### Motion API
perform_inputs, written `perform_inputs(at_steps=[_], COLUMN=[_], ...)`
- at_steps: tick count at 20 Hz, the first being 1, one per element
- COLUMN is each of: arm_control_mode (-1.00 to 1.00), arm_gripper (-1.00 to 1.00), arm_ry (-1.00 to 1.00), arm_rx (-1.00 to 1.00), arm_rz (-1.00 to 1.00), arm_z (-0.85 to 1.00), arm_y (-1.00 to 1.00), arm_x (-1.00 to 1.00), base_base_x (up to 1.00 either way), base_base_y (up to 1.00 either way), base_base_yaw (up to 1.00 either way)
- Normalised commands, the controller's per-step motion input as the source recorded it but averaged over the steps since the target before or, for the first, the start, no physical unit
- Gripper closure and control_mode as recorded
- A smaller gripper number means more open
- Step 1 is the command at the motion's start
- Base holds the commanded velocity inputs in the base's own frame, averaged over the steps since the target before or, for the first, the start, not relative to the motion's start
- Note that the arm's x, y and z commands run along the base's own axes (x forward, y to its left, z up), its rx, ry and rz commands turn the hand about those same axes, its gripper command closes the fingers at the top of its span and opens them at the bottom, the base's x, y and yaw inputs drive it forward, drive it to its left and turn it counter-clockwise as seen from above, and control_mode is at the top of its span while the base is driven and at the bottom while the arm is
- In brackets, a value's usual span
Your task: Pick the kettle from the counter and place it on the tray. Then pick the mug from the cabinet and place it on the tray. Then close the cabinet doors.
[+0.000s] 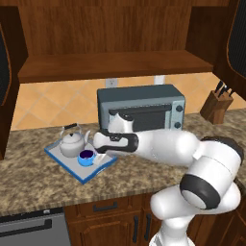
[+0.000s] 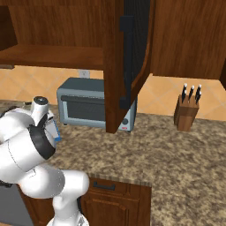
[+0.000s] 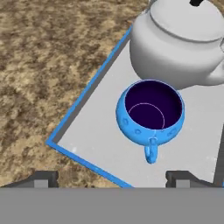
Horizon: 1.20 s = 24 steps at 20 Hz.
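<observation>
Dark-wood cabinet doors (image 2: 128,62) hang open above the tray (image 1: 62,161), where kettle (image 1: 72,142) and mug (image 1: 86,156) now sit. Our pincer (image 3: 111,177) gapes empty beside the tray; we should lift straight clear.

Tray (image 1: 77,170) is sitting on the tabletop (image 1: 43,185), left of the toaster oven (image 1: 141,108). Kettle (image 1: 72,142) and mug (image 1: 86,157) are standing on the tray, mug just in front of the kettle. Knife block (image 1: 216,106) is standing far right by the wall. Cabinet (image 1: 115,65) is hanging above, its doors (image 2: 128,62) standing open.
</observation>
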Motion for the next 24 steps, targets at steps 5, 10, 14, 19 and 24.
perform_inputs(at_steps=[5,10,14,19,24], arm_control_mode=[-1.00,-1.00,-1.00,-1.00,-1.00], arm_gripper=[-1.00,-1.00,-1.00,-1.00,-1.00], arm_ry=[-0.08,-0.18,-0.20,-0.11,-0.01], arm_rx=[0.05,0.07,0.07,0.05,0.00], arm_rz=[-0.13,-0.17,-0.12,-0.10,-0.08], arm_z=[0.74,0.77,0.72,0.54,0.51], arm_y=[-0.07,-0.06,-0.13,-0.19,-0.18], arm_x=[-0.47,-0.52,-0.52,-0.49,-0.49], base_base_x=[0.00,0.00,0.00,0.00,0.00], base_base_y=[0.00,0.00,0.00,0.00,0.00], base_base_yaw=[0.00,0.00,0.00,0.00,0.00])
